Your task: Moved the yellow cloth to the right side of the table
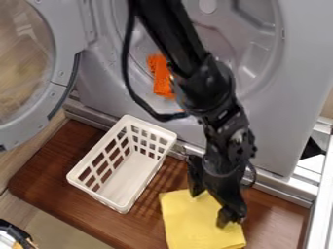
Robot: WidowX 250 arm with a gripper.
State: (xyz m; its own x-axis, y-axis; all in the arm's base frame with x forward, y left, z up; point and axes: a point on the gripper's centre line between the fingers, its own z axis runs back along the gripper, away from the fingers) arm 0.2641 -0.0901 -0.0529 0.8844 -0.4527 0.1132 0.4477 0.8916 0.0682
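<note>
Status check on my side. The square yellow cloth (189, 226) lies on the brown wooden board (276, 210), right of the white plastic slotted basket (129, 174) as the camera sees it. Near edge of the work area, laid out mostly flat, apart from the basket.

My black two-finger gripper (212, 206) is over the cloth, fingers spread wide. I see no fabric pinched, so I read it as holding nothing. Can't tell whether the tips touch the cloth.

Progress: cloth is right of the board's middle but stops short of its right end. If "right side" just means right of the basket, I'd call the placement met; what's left is lifting clear without snagging the fabric. If it means the far right, I'd call it part done: grip, shift right, release. One view can't settle which. Main risk either way: a fingertip dragging the cloth and bunching it.
</note>
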